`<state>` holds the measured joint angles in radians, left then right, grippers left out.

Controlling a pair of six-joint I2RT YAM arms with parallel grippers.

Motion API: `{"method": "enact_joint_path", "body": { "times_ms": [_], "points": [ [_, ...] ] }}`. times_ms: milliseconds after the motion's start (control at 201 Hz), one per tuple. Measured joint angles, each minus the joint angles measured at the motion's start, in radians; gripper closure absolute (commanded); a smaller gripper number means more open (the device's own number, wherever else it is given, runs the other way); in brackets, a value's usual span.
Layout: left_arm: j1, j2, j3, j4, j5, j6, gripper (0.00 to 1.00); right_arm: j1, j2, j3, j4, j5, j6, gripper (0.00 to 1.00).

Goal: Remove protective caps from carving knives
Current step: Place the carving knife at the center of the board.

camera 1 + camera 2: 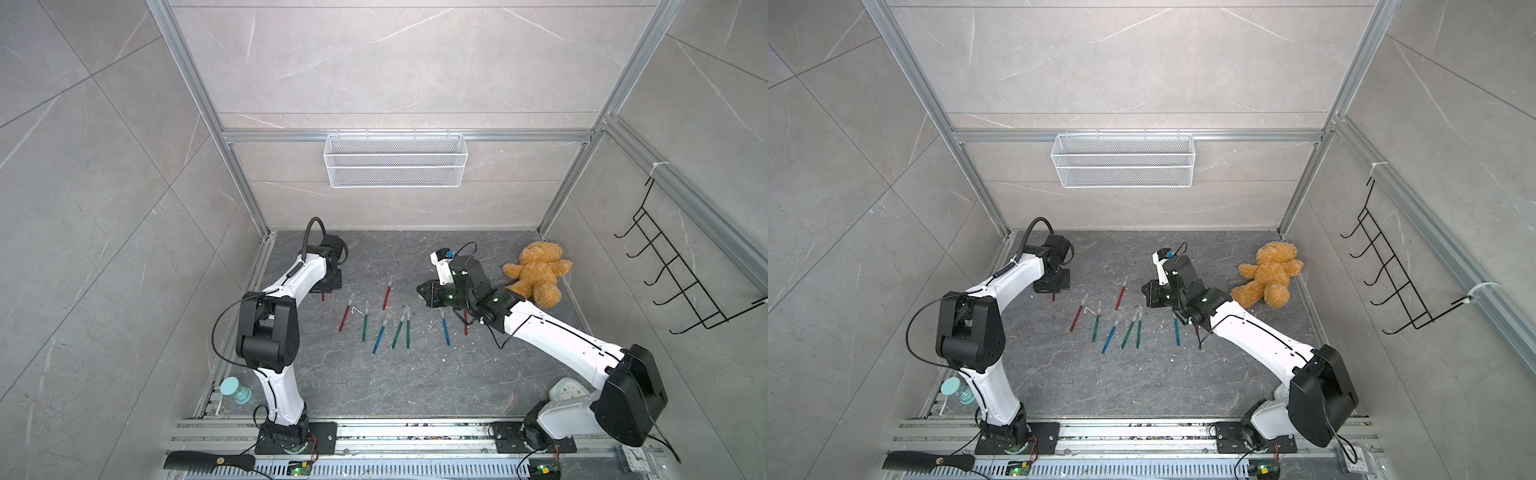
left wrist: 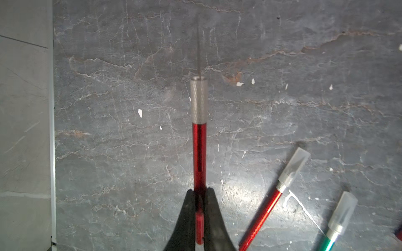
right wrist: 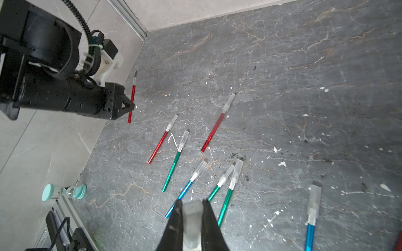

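White mesh basket (image 1: 395, 160) hangs on the aluminium rail (image 1: 291, 136) across the back wall (image 1: 395, 62), which is pale grey marbled tile. Below the basket: dark grey veined stone floor (image 1: 374, 386), flecked white, with one glare patch in the left wrist view. Side walls flanking the basket are the same grey tile. Right of the basket: black wire hook rack (image 1: 677, 270) on the side rail. Light is even and diffuse.
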<state>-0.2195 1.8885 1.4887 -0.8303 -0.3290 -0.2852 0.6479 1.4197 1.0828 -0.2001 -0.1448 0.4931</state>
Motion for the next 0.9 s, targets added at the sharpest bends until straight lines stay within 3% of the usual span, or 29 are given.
{"method": "enact_joint_path", "body": {
  "times_ms": [394,897],
  "points": [
    [0.031,0.194,0.102,0.001,0.077,0.082,1.00,0.001,-0.002,-0.027,-0.005,0.011,-0.015,1.00],
    [0.031,0.271,0.146,-0.008,0.068,0.121,1.00,0.003,0.000,-0.043,0.018,0.011,-0.015,1.00]
  ]
}}
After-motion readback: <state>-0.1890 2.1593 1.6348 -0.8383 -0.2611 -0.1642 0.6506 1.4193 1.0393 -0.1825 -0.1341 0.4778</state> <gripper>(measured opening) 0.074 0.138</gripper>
